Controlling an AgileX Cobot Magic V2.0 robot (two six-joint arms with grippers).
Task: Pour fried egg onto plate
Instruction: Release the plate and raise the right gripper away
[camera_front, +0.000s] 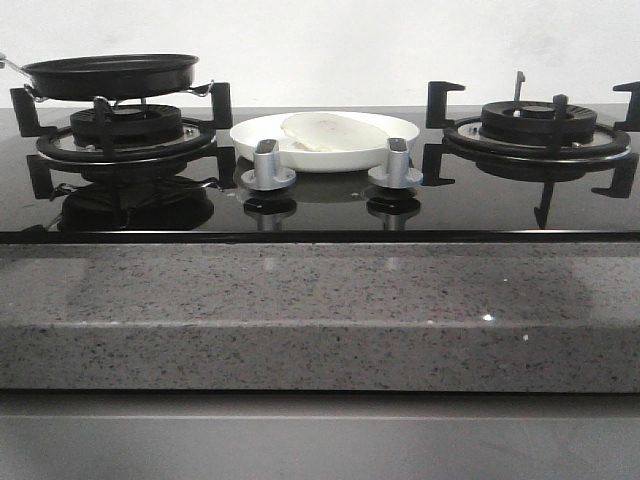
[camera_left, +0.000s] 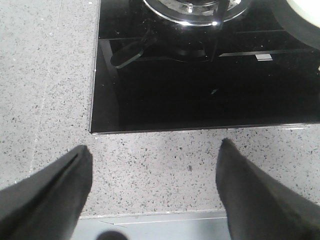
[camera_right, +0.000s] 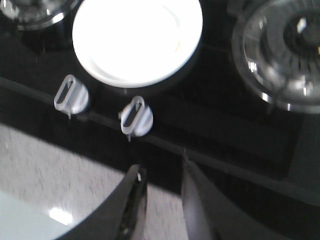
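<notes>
The fried egg (camera_front: 330, 130) lies pale side up on the white plate (camera_front: 405, 133), which stands on the black hob between the two burners. In the right wrist view the plate (camera_right: 150, 80) is glaring white and the egg cannot be made out. The black frying pan (camera_front: 110, 75) rests on the left burner. Neither gripper shows in the front view. My left gripper (camera_left: 155, 145) is wide open and empty over the speckled counter, in front of the hob. My right gripper (camera_right: 161, 165) holds nothing; its jaws stand a narrow gap apart over the hob's front edge, short of the knobs.
Two silver knobs (camera_front: 267, 165) (camera_front: 397, 163) stand just in front of the plate and also show in the right wrist view (camera_right: 71, 94) (camera_right: 136, 116). The right burner (camera_front: 540, 125) carries nothing. A grey speckled stone counter (camera_front: 320, 310) runs along the front.
</notes>
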